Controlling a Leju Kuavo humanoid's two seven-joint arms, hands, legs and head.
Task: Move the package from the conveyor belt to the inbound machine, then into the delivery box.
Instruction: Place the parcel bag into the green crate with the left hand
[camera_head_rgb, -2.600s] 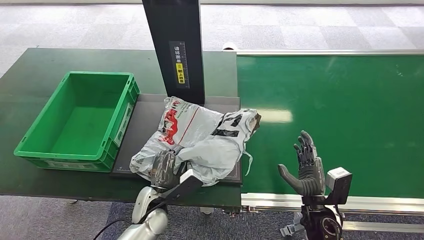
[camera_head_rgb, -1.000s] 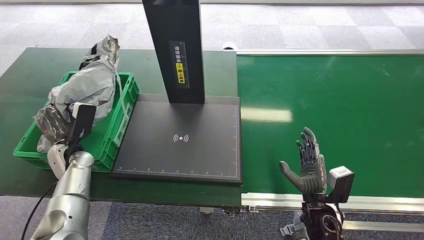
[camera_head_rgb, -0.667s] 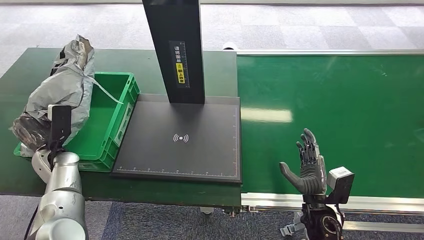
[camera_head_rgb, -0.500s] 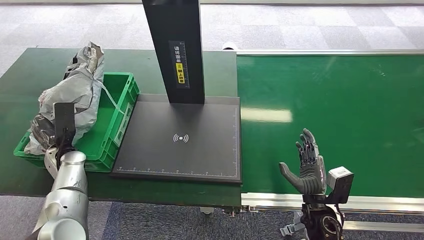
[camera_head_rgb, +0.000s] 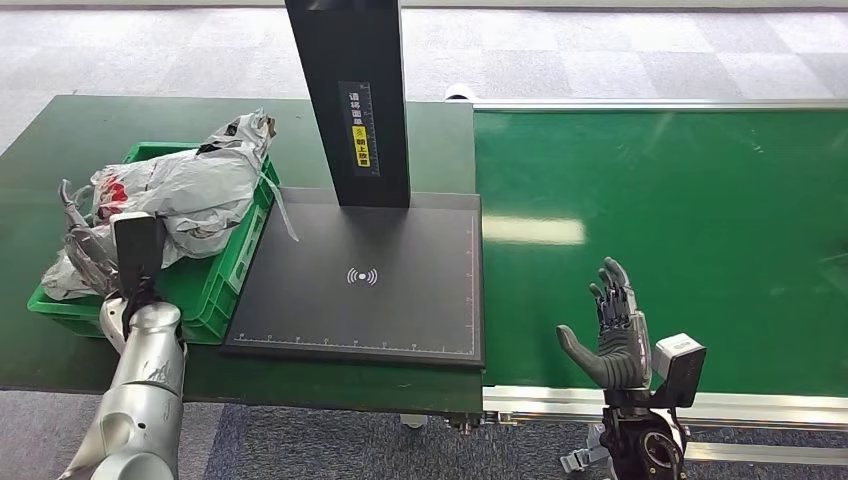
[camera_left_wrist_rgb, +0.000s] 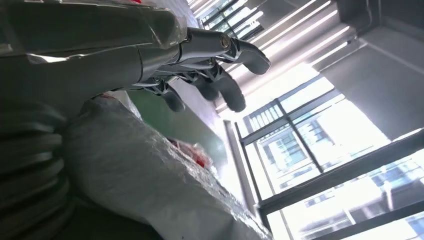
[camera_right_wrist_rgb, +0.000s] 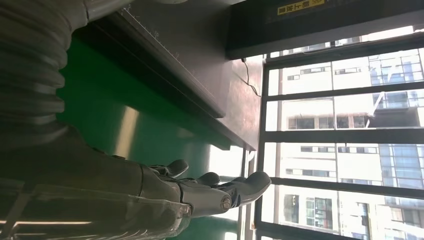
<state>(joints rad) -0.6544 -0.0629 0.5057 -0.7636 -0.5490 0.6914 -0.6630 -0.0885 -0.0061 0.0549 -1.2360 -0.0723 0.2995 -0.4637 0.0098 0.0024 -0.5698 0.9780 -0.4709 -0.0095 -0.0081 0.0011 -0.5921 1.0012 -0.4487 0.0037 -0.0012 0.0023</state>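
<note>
Looking down from the head view, we see the package (camera_head_rgb: 190, 195), a crumpled grey bag with red print, lying heaped inside the green delivery box (camera_head_rgb: 235, 262), with only a loose strap hanging over the wall toward the scanner pad. Our left hand (camera_head_rgb: 85, 245) sits at the bag's outer end with its fingers (camera_head_rgb: 66, 195) spread upward; we judge it is letting go, so the step in hand is the last one, the drop into the box, and the next move calls for lifting the hand straight away without dragging the bag back out. The scanner pad (camera_head_rgb: 360, 280) of the inbound machine lies bare beside the box, its black post (camera_head_rgb: 350, 90) standing behind, and the conveyor belt (camera_head_rgb: 660, 220) runs green to the right. Our right hand (camera_head_rgb: 612, 335) hovers over the belt's near edge, fingers apart and holding nothing. From the left wrist view, the fingers (camera_left_wrist_rgb: 220, 80) stand splayed above the bag's wrinkled plastic (camera_left_wrist_rgb: 150, 185), apparently not gripping it, though contact under the palm we cannot tell. From the right wrist view, the fingers (camera_right_wrist_rgb: 220, 192) reach out loosely over the belt, with the pad's edge beyond. Open room lies above the box; its walls are the snag.
</note>
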